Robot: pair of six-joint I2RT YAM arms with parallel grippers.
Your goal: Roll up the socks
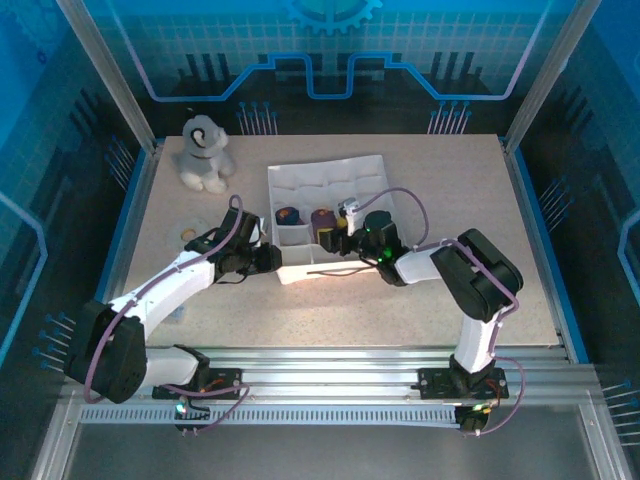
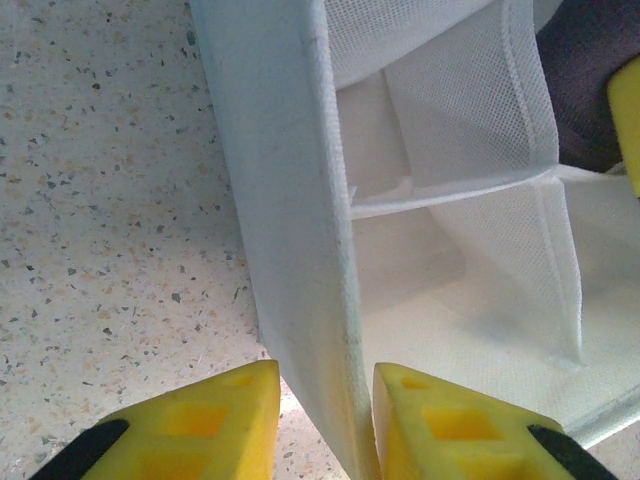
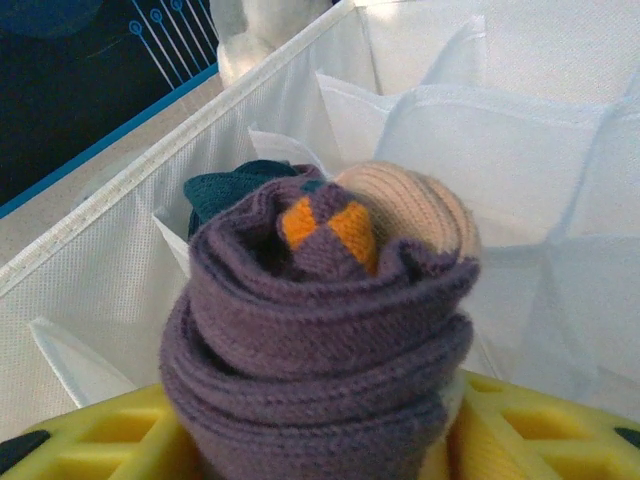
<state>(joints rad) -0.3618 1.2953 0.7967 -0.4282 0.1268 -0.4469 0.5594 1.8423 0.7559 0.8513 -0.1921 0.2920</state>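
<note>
The speckled counter [image 1: 420, 300] carries a white fabric organizer [image 1: 325, 165] with mesh dividers, and a grey-white plush dog [image 1: 204, 152] sits near its far-left corner. The left gripper [image 2: 325, 420] stands part open around the organizer's near-left wall, 1 yellow finger on each side of the fabric. The right gripper [image 3: 320, 450] reaches into the organizer with its 2 fingers flanking the socks [image 3: 320, 340]. Whether they squeeze the socks or merely touch them I cannot tell. The socks are rolled into 1 upright purple bundle with orange at its top, over the compartments.
</note>
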